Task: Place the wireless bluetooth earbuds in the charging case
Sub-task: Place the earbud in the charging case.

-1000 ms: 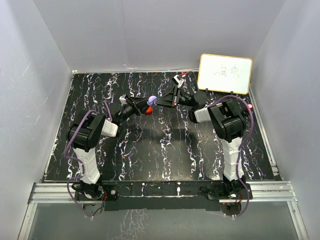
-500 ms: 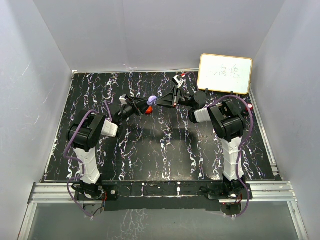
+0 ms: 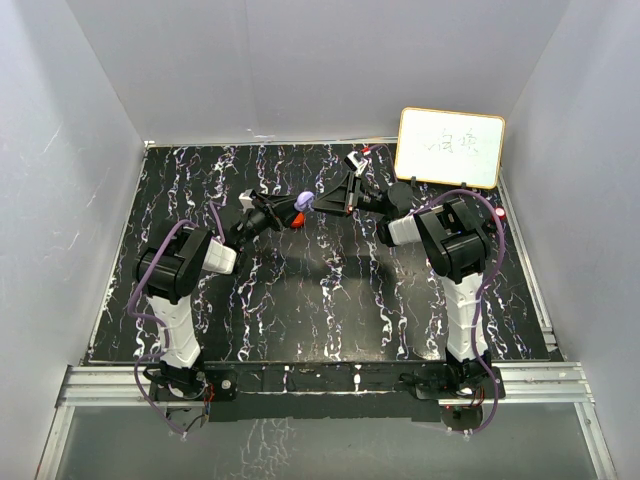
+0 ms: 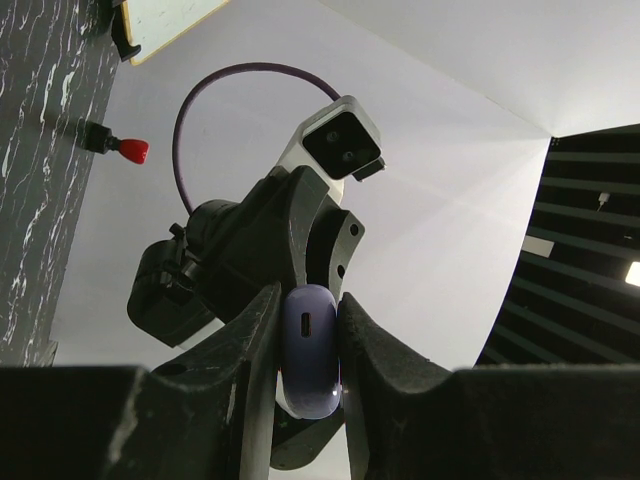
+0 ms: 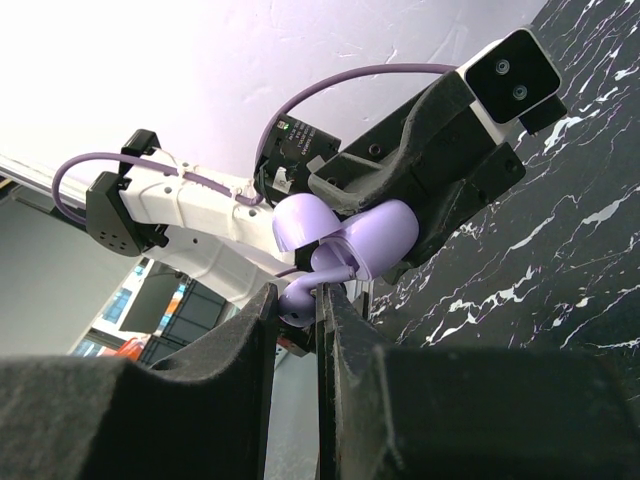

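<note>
- While both arms are meeting in mid-air above the far half of the black, white-veined bench (image 3: 300, 300), the left fingers (image 4: 235, 380) are clenching a lilac, rounded plastic charging case (image 4: 308, 350) by its two flat sides.
- In the left wrist view the charging case is standing with its long axis up and down between the fingers, its slot-shaped port end facing that camera.
- In the right wrist view it is gaping open, its lid (image 5: 300, 222) swung up-left and its mouth pointing towards the right arm.
- The right fingers (image 5: 235, 350) are pinching a tiny lilac plastic earbud (image 5: 297, 303) by its bulb, just beside that mouth.
- The earbud's long axis is running up-right, thin stem pointing at the case's mouth; whether it is touching the seat I cannot tell.
- A white framed board (image 3: 450, 147) is leaning at the bench's far right corner.
</note>
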Controlling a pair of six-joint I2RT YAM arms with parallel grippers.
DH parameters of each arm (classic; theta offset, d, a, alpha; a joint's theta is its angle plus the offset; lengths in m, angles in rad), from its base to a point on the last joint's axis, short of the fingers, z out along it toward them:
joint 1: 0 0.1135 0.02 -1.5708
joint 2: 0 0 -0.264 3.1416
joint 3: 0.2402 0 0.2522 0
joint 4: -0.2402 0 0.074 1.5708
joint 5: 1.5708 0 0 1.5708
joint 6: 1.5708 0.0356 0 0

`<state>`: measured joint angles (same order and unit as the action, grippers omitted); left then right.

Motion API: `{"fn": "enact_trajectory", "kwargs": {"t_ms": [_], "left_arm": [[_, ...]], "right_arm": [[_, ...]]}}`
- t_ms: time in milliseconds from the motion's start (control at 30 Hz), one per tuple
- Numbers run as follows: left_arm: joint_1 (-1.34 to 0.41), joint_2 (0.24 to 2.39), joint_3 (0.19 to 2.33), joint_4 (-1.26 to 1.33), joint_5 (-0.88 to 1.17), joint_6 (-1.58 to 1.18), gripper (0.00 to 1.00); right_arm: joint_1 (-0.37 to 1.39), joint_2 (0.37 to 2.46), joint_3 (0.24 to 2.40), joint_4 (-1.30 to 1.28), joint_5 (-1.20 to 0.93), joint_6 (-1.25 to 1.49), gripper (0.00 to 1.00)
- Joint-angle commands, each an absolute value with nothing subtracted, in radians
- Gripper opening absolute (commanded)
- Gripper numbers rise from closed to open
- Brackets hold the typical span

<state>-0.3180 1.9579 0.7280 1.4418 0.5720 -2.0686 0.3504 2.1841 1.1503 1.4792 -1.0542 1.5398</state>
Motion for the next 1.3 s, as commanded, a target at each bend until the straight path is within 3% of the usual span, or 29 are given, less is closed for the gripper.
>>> {"fn": "enact_trajectory", "kwargs": {"t_ms": [0,1267], "left_arm": [[-0.336,1.921,0.762,1.789,0.588,-2.372,0.0],[-0.348,1.886,0.767,1.789,0.573,-2.388,0.0]], "right_arm": [[0.346,2.199,1.193,1.82,-1.053,1.534,0.0],[0.341,2.21,1.203,1.82,-1.037,1.528,0.0]]}}
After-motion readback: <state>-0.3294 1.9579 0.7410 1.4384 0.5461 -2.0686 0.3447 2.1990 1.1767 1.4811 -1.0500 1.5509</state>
